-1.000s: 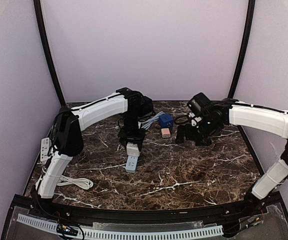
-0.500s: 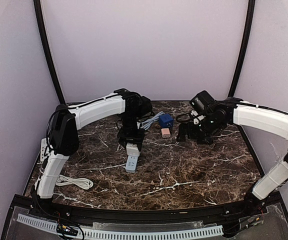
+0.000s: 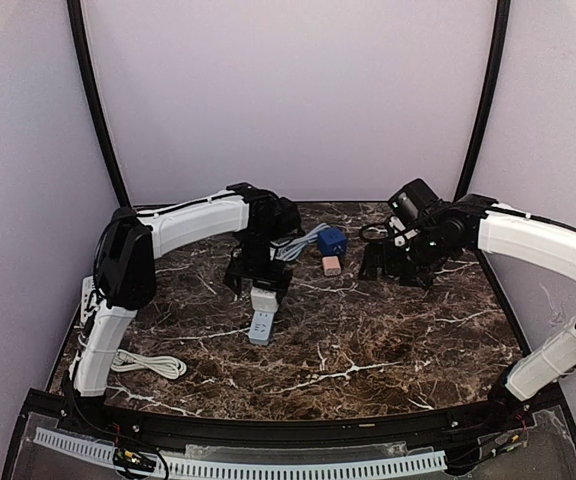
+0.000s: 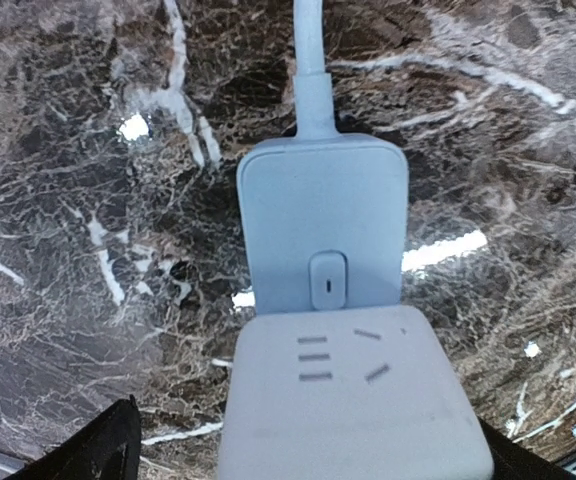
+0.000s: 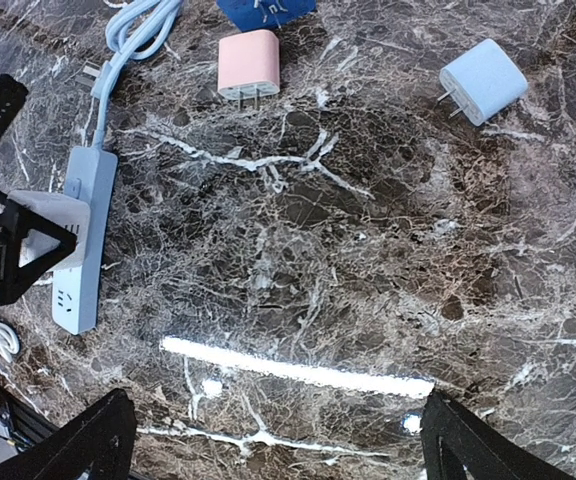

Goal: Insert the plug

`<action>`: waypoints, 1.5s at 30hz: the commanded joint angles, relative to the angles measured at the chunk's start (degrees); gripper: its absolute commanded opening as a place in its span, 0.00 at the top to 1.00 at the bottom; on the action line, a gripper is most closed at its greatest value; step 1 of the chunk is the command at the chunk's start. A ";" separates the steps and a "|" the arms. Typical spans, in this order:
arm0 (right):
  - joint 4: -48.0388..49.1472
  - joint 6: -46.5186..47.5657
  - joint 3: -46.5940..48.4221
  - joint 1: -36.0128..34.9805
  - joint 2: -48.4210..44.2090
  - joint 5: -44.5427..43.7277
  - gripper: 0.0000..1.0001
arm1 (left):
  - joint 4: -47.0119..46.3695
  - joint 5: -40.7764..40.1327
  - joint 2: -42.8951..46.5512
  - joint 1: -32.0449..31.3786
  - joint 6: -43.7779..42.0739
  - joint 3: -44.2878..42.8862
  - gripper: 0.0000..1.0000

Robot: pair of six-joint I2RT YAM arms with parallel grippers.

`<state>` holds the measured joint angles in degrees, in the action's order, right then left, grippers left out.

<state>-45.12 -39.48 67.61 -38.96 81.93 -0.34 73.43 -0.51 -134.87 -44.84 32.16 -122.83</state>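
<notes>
At the near end, the power strip (image 3: 258,327) lay on the marble table (image 3: 388,350) with its long axis running from 6 o'clock to 12 o'clock in the top view, its free sockets toward 6. The white plug (image 4: 353,400) sat upright on the strip's middle. From the left wrist view it looked pressed home, though the prongs were hidden. The left gripper (image 3: 258,284) hung straight above it, fingers spread wide to 9 and 3 o'clock of the plug's body. Neither pad appeared to touch it.

So the coming move likely turned on a plain vertical line: the plug lay directly below the left tool, and a straight lift along that line should clear it without dragging the strip sideways.

Farther off, the strip's cord (image 4: 308,50) left toward 12 o'clock. A pink charger (image 5: 248,62) and a blue adapter (image 3: 331,240) lay at about 2 o'clock. The right gripper (image 5: 273,445) hovered well apart at 3 o'clock, jaws wide and empty.
</notes>
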 commanded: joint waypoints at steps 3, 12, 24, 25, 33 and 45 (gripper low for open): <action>-0.86 0.14 -0.49 0.27 -1.24 -3.03 0.01 | 0.01 -0.29 11.22 0.12 0.12 1.89 0.01; -1.39 1.62 1.46 0.31 -0.21 -7.20 0.01 | -1.09 -3.06 20.94 0.08 -0.19 8.28 0.01; 2.52 8.66 8.44 0.29 7.24 -10.92 0.01 | 0.75 -8.88 29.12 0.10 -1.61 12.35 0.01; 3.28 9.65 9.10 0.29 8.04 -11.29 0.01 | 0.80 -9.44 29.88 0.10 -1.87 12.53 0.01; 11.52 19.46 12.23 0.29 13.78 -12.41 0.01 | 1.96 -12.26 33.75 0.02 -3.10 14.82 0.01; 21.53 31.67 15.75 0.62 21.26 -11.90 0.01 | 2.91 -15.80 35.85 0.02 -3.28 17.45 0.01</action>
<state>-28.18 -12.95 80.20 -38.94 100.38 -11.64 74.41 -14.61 -101.21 -44.84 29.52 -106.32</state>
